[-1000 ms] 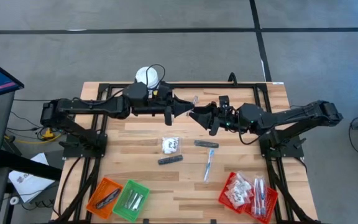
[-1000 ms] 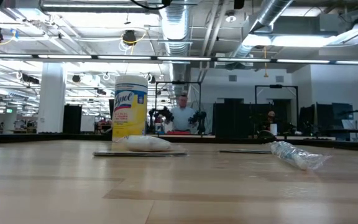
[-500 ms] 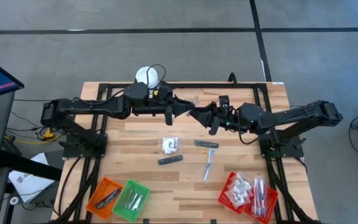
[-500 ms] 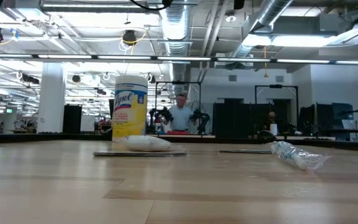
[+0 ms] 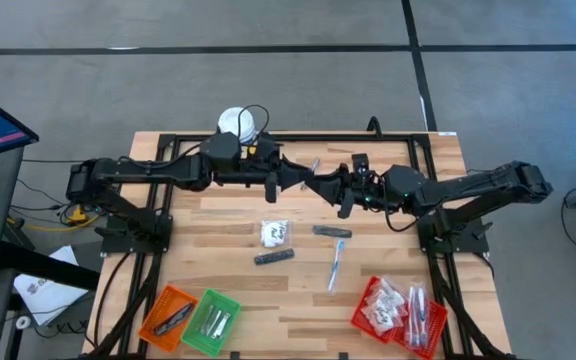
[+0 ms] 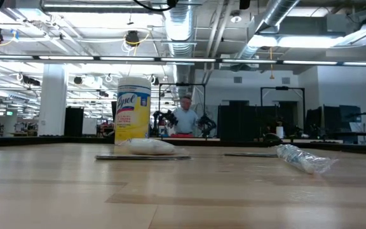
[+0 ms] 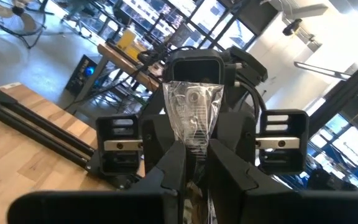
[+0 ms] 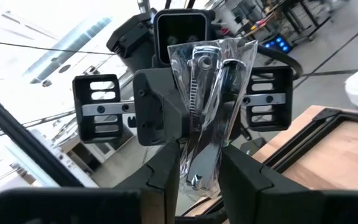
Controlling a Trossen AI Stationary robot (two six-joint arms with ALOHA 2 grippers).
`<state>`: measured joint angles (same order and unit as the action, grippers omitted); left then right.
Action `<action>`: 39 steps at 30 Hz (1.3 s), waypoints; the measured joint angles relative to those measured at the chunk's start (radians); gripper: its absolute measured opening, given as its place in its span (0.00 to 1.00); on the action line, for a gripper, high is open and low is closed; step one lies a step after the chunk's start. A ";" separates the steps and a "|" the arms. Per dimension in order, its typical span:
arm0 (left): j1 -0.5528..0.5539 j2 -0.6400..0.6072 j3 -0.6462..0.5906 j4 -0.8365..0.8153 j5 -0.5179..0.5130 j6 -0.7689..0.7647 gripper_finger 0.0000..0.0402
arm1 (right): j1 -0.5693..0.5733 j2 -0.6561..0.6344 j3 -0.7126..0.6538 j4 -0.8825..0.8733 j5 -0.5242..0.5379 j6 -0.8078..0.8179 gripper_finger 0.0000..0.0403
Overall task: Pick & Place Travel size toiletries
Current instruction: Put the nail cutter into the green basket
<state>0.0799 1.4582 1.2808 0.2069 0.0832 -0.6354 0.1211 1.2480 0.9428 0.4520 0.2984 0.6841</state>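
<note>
Right gripper [image 5: 320, 186] jaws now narrowed onto clear wrapped packet [image 8: 209, 99], left gripper [image 5: 304, 179] jaws likewise clamping it.

Grey floor [image 5: 268, 80] w/ black lines; exposed ducts [image 6: 189, 25], strip lights overhead.

A light wooden slatted surface [image 5: 218, 225] carries a white sachet [image 5: 275, 233] at its centre, two dark narrow sticks [image 5: 274, 257] at 6 and 3 o'clock of it, a clear wrapped stick [image 5: 335, 264], orange, green and red mesh baskets [image 5: 167, 316] along the near edge, and a yellow canister [image 6: 133, 113] at 12 o'clock.
</note>
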 joint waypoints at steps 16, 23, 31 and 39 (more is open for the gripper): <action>-0.019 0.011 0.000 0.001 -0.010 -0.009 0.09 | 0.000 0.006 0.000 -0.012 -0.071 0.017 0.35; -0.029 0.034 -0.001 0.006 -0.004 -0.021 0.09 | 0.001 0.005 0.000 -0.081 -0.095 0.061 0.37; -0.028 0.041 0.000 0.013 0.014 -0.029 0.09 | 0.001 0.004 0.000 -0.102 -0.117 0.057 0.13; -0.023 0.041 0.000 0.010 0.043 -0.025 0.16 | 0.000 0.004 0.000 -0.107 -0.144 0.079 0.13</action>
<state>0.0566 1.4990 1.2808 0.2167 0.1260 -0.6608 0.1215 1.2520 0.9432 0.3447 0.1543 0.7632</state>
